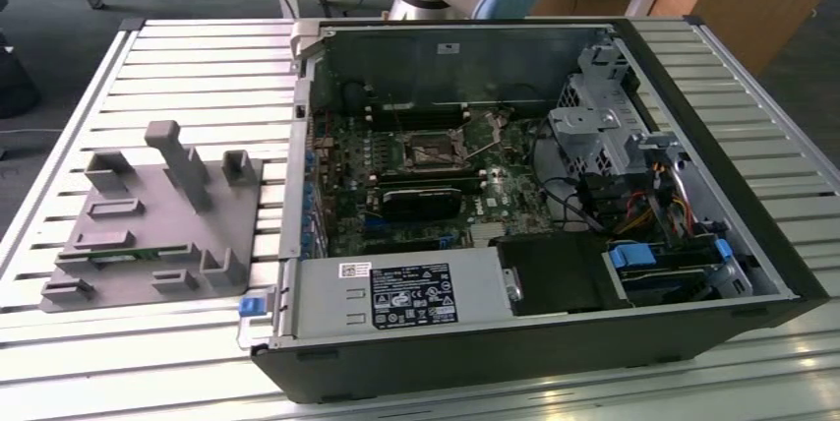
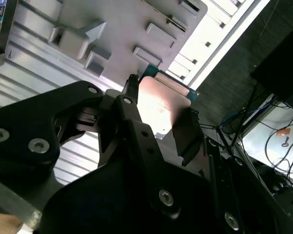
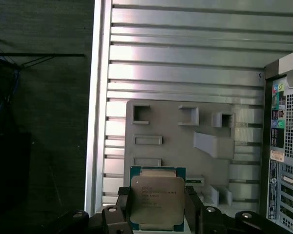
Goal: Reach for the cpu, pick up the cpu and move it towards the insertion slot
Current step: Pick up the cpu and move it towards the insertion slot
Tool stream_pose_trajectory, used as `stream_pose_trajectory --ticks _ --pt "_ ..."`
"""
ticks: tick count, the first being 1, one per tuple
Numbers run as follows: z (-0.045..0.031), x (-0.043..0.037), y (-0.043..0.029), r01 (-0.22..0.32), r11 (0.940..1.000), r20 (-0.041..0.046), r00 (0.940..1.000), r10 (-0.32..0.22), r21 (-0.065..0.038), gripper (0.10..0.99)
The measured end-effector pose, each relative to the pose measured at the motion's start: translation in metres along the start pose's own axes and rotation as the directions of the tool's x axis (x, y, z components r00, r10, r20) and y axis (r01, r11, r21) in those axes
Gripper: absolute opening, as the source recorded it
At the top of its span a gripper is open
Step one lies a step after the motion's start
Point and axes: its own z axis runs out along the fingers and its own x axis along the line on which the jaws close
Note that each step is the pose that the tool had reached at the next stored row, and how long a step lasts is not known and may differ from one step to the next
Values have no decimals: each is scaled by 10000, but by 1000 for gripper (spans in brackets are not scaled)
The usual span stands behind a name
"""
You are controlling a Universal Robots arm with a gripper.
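One hand (image 3: pixel 156 217), closed on the cpu (image 3: pixel 157 197) above the grey fixture (image 3: pixel 161 124), seems mid-carry; reaching the insertion slot (image 1: pixel 431 153), in the case (image 1: pixel 525 342) beside that fixture, calls for level travel.

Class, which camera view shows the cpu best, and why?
The first wrist view: the cpu faces the camera, its metal top plain, held by the gripper. The second wrist view shows it slanted, glaring, partly behind a finger.

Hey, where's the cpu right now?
In both wrist views the cpu is clamped in the claw, held over the grey fixture plate on the slatted table, with the computer case off to one side.
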Motion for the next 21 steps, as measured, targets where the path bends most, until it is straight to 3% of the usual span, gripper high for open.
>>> stream_pose_trajectory --ticks 21 --pt "-2 -429 -13 0 10000 -1 10000 0 1 529"
